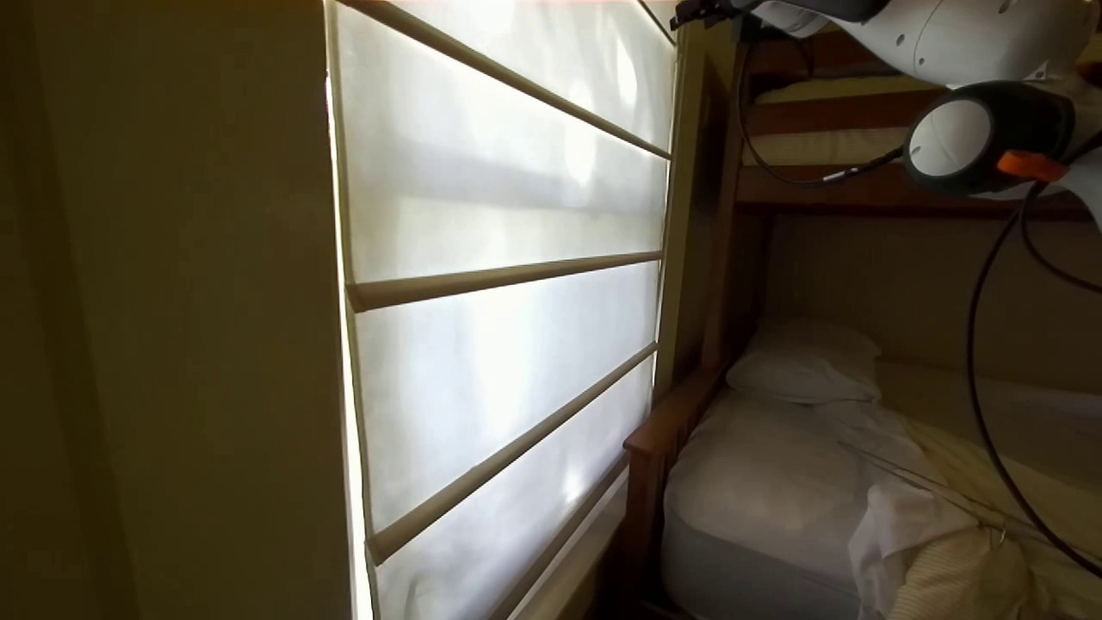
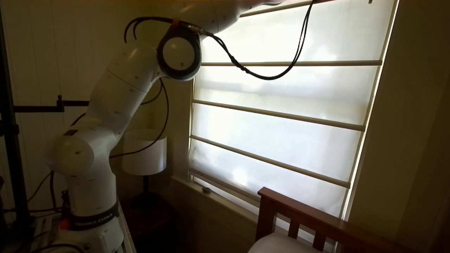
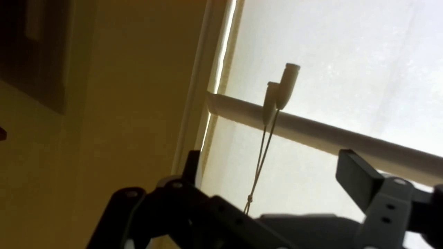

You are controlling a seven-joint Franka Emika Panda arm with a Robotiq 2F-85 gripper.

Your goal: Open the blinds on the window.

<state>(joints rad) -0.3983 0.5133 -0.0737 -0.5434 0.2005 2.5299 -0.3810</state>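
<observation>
The blinds (image 1: pixel 508 344) are a cream-white fabric shade with ribs, lowered over the window in both exterior views (image 2: pixel 281 137). They hide the pane; the sill (image 2: pixel 219 199) shows below. In the wrist view, the blinds (image 3: pixel 322 55) fill the right side. Two pull-cord tassels (image 3: pixel 288 84) show there, their thin knotted cord (image 3: pixel 258 173) running down the picture behind the gripper's left finger link. My gripper (image 3: pixel 270 166) is open, with the cord visible between its fingers but not gripped; depth is unclear. The gripper (image 1: pixel 699 14) is high at the top edge of an exterior view.
A wooden bunk bed (image 1: pixel 671 422) with white bedding (image 1: pixel 766 482) stands against the window. A lamp (image 2: pixel 144 151) stands beside the arm base. Black cables (image 2: pixel 270 75) loop from the arm. A wall (image 3: pixel 138 86) borders the blinds. A small object (image 2: pixel 206 190) lies on the sill.
</observation>
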